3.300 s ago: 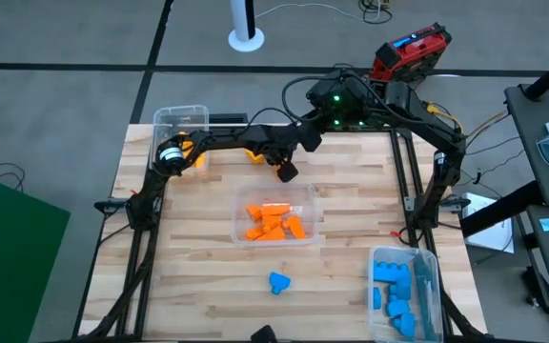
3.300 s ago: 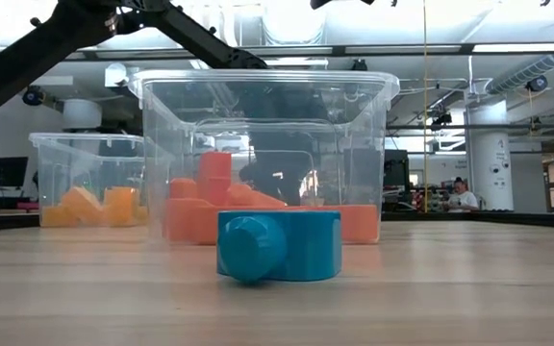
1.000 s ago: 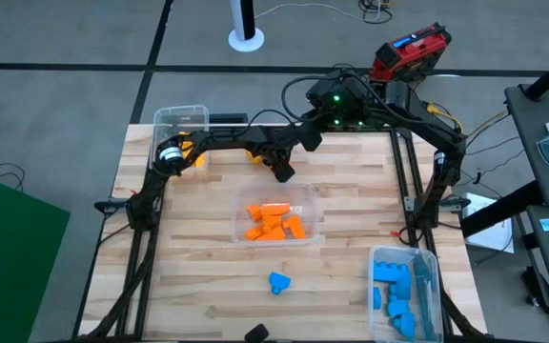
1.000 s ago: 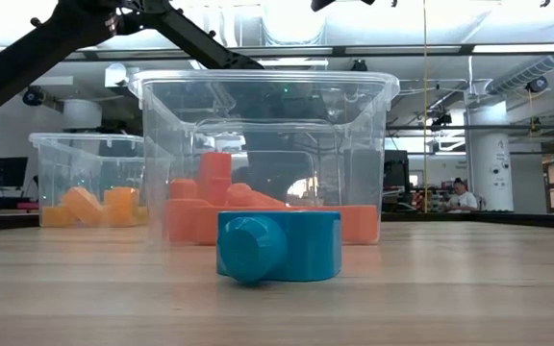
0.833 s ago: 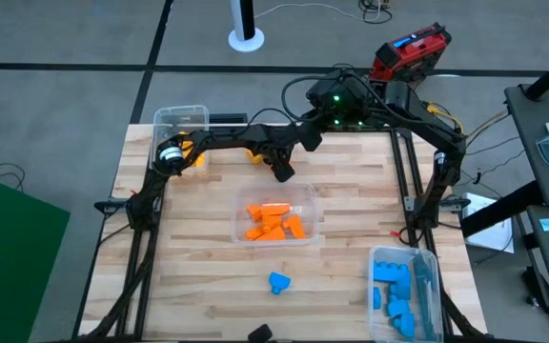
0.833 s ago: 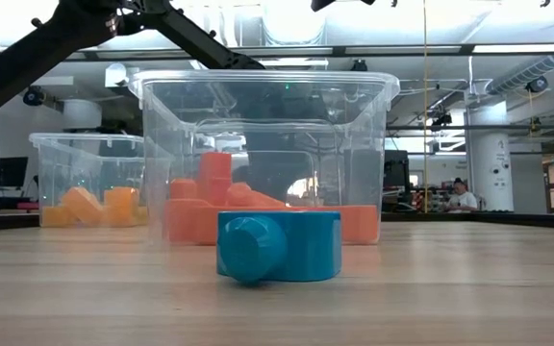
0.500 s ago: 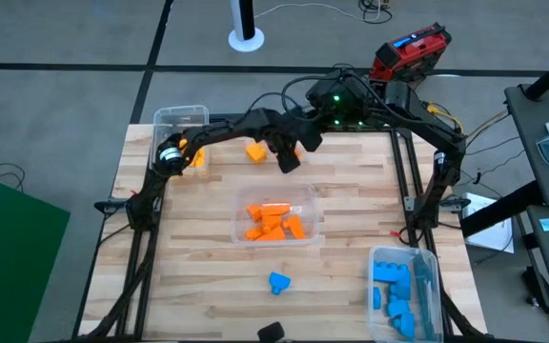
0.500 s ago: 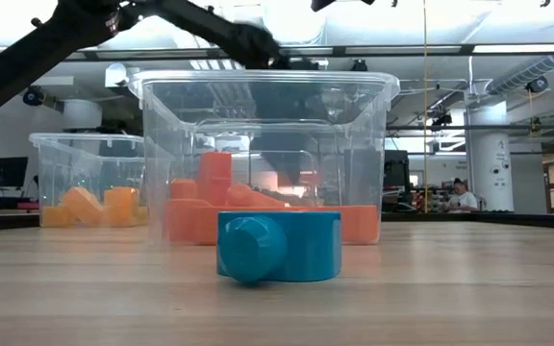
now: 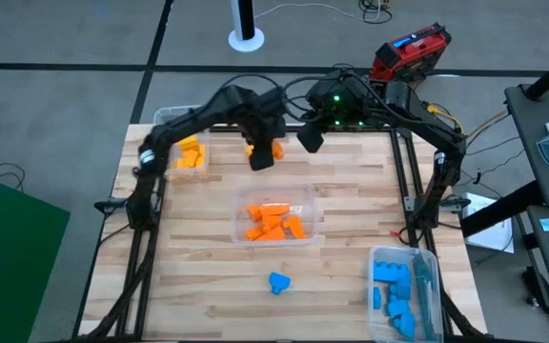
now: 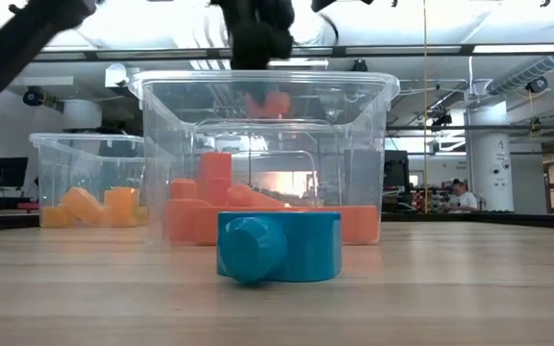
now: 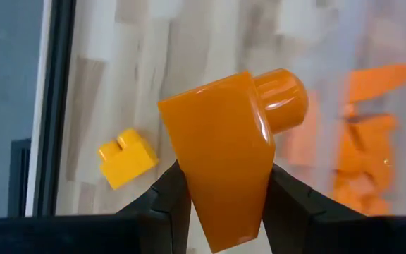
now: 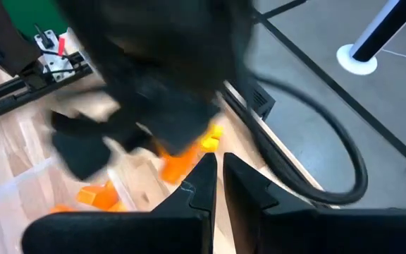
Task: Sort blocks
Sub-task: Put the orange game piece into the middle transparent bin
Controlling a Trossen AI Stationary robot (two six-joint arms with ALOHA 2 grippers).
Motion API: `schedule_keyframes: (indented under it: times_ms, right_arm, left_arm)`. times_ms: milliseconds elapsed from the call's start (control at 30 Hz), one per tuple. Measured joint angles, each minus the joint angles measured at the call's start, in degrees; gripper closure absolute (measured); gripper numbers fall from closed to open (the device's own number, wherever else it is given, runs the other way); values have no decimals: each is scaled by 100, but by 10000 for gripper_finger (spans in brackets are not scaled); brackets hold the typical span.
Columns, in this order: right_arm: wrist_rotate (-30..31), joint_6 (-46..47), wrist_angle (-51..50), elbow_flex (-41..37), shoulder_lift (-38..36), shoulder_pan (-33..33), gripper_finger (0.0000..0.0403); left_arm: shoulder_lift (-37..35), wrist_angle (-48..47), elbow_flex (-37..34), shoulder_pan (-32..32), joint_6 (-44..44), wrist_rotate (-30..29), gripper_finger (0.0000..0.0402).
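Observation:
My left gripper (image 9: 260,157) hangs over the far middle of the table, shut on an orange block (image 9: 274,150), a wedge with a round stud (image 11: 280,99). In the low view the block (image 10: 267,103) shows through the clear middle bin (image 10: 267,86), below its rim. A yellow block (image 11: 125,156) lies on the table below it. A blue block (image 9: 278,282) rests on the table near the front edge. My right gripper (image 9: 310,138) waits shut at the far edge, next to the left one. My left gripper pinches the orange block's two slanted sides (image 11: 189,183) between its two fingers (image 11: 171,194), at the wedge's narrow end. The fingers come from above, pointing down. The block is lifted clear of the table, with its stud end away from the gripper.
Three clear bins stand on the table: one with yellow-orange blocks (image 9: 191,154) at the far left, one with orange blocks (image 9: 274,221) in the middle, one with blue blocks (image 9: 396,291) at the near right. Bare wood lies at the near left.
My left gripper has risen from table height with the orange block and shifted a little toward the table's left edge. The block now hangs clear of the table. The yellow block stays on the table.

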Motion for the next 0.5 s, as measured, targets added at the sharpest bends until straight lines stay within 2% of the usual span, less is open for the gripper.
schedule_keyframes:
  times_ms: [267,367,500]
  right_arm:
    - [-2,-147,7,-17,0,0,385]
    - [-4,-149,2,-26,0,0,385]
    - [-13,-162,4,-26,0,2,385]
  left_arm:
    - [-1134,-4,-257,-777,-89,505,285]
    - [-1521,80,-780,-1150,-81,617,285]
    - [-2090,843,-1933,-1639,-168,613,285]
